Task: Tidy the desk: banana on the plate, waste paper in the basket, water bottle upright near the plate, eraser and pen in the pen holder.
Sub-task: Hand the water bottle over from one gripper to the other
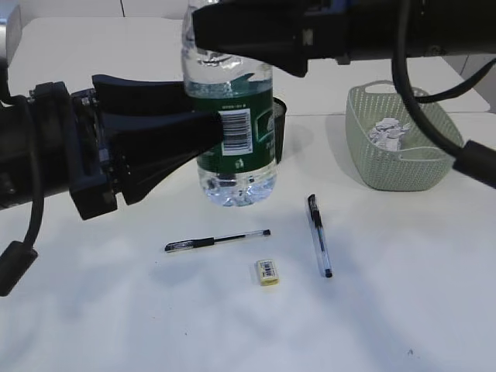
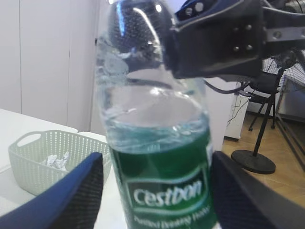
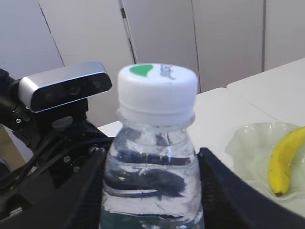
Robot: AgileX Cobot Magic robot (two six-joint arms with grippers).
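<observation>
Water bottle: upright in the air, between the spread fingers of the left gripper, gaps visible either side of its green label. Right gripper: fingers flank the bottle's shoulder below the cap; they hold it.

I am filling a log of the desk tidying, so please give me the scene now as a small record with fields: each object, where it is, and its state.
water bottle: upright in the air, cap on, between both pincers
left pincer: fingers beside the green label, gaps visible on both sides
right pincer: fingers flank the upper body below the cap
banana: on the plate
waste paper: inside the basket
pens: two lying on the table
eraser: on the table between the pens
pen holder: behind the bottle, mostly hidden
</observation>
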